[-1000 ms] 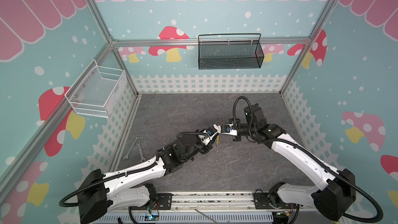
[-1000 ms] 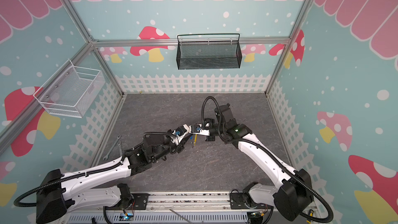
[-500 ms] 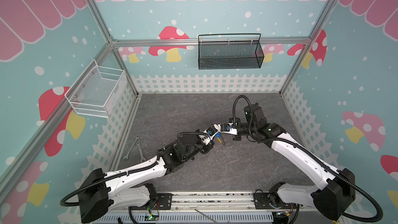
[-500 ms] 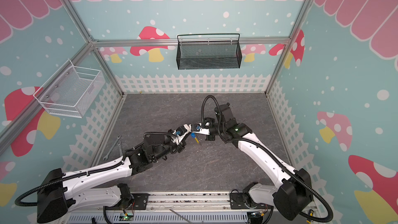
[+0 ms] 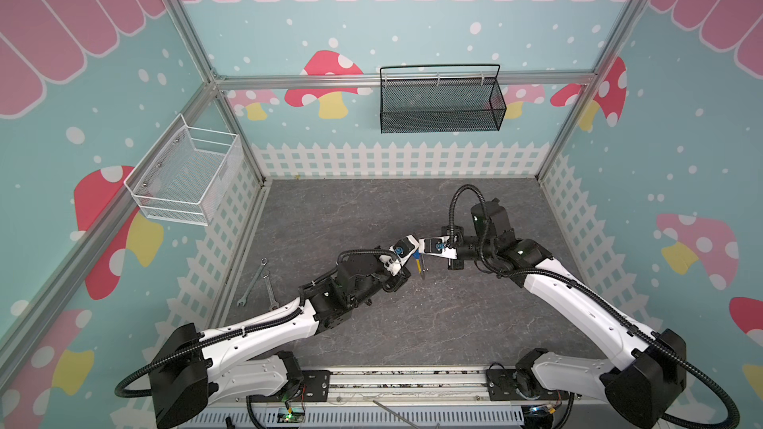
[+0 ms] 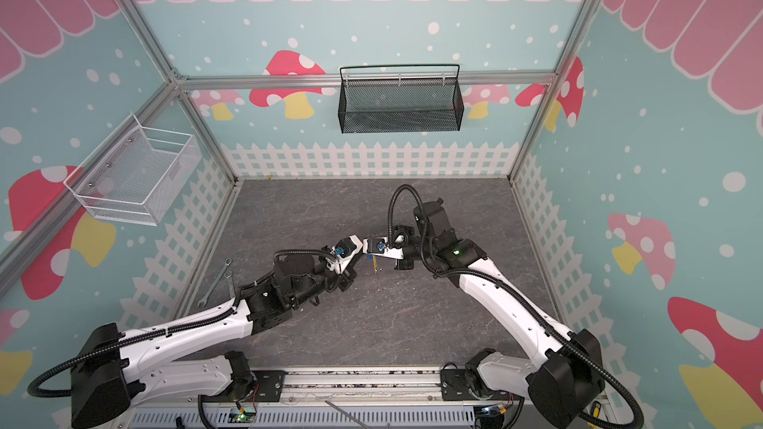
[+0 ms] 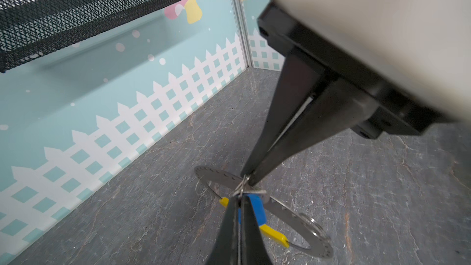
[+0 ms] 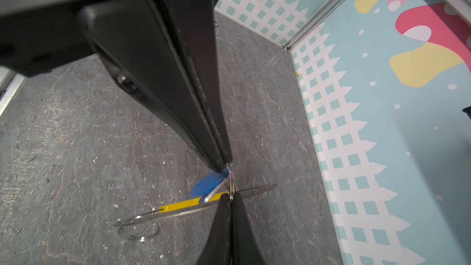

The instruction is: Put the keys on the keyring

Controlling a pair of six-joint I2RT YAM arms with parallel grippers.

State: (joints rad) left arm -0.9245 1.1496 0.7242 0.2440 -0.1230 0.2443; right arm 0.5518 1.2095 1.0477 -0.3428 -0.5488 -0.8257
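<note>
Both grippers meet tip to tip above the middle of the floor. My left gripper [image 7: 239,198] is shut, its tips on the blue head of the key [image 7: 258,210], which the right wrist view also shows [image 8: 206,184]. My right gripper [image 8: 230,196] is shut on the small silver ring of the keyring [image 8: 232,183]. From that ring the curved dotted strap [image 7: 293,221] with its yellow segment [image 7: 274,234] hangs below the key. In both top views the keyring shows as a small blue and yellow bit [image 5: 419,265] [image 6: 373,262] under the two grippers [image 5: 414,257] [image 5: 419,254].
Two silver wrenches [image 5: 252,282] [image 5: 270,293] lie by the left wall. A black mesh basket [image 5: 439,101] hangs on the back wall and a white wire basket [image 5: 186,175] on the left wall. Fence-patterned walls close in the grey floor [image 5: 413,323].
My left gripper has closed its jaws at the ring and key. Both arms have stayed nearly in place, with the right gripper shut throughout.
</note>
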